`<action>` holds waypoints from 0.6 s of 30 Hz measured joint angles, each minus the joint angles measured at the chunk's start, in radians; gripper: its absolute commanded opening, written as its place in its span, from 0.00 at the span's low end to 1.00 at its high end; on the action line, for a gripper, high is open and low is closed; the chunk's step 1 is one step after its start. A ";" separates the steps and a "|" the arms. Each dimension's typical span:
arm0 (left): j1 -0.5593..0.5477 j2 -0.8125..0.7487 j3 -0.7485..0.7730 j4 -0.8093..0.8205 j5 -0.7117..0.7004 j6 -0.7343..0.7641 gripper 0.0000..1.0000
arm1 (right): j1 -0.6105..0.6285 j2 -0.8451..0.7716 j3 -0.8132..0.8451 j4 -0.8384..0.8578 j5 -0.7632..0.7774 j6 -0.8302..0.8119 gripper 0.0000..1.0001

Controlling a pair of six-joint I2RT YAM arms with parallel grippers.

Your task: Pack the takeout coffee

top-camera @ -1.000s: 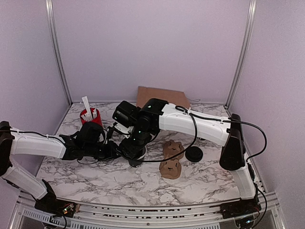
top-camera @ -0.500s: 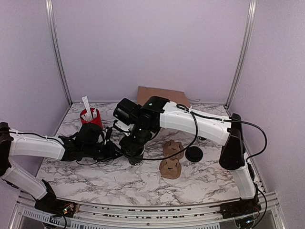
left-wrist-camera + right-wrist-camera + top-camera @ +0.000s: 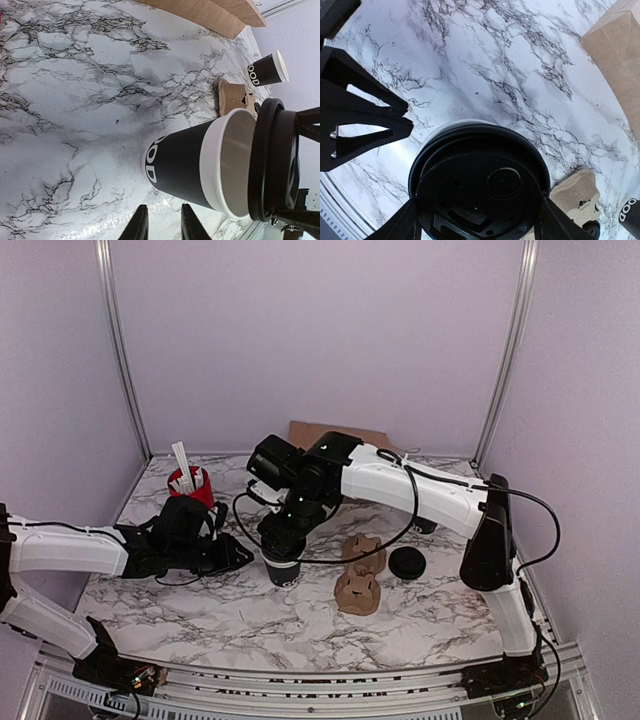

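Note:
A black paper cup (image 3: 282, 571) with white print stands open on the marble table; its white rim and inside show in the left wrist view (image 3: 227, 162). My right gripper (image 3: 284, 542) is shut on a black plastic lid (image 3: 480, 185) and holds it just over that rim (image 3: 462, 123). The lid also shows in the left wrist view (image 3: 275, 160). My left gripper (image 3: 238, 556) is nearly shut and empty, its fingertips (image 3: 140, 225) a short way left of the cup's base. No cup with its lid on is in view.
A second open black cup (image 3: 265, 72) stands at the right, mostly hidden behind my right arm. A loose black lid (image 3: 407, 562) and two brown pulp holders (image 3: 360, 575) lie right of the cup. A red cup (image 3: 190, 484) with white sticks is at the back left, a brown bag (image 3: 340, 440) at the back.
My left gripper has drawn back slightly to the left. My right gripper has lifted slightly with the lid, still over the cup.

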 measured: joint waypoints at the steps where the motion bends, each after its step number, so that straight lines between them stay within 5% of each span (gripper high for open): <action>1: 0.000 -0.004 0.000 -0.002 -0.002 0.000 0.23 | -0.006 0.000 0.000 0.000 0.000 -0.002 0.70; 18: 0.000 -0.013 0.000 -0.039 -0.012 0.021 0.23 | -0.026 0.026 0.013 -0.014 -0.044 -0.012 0.70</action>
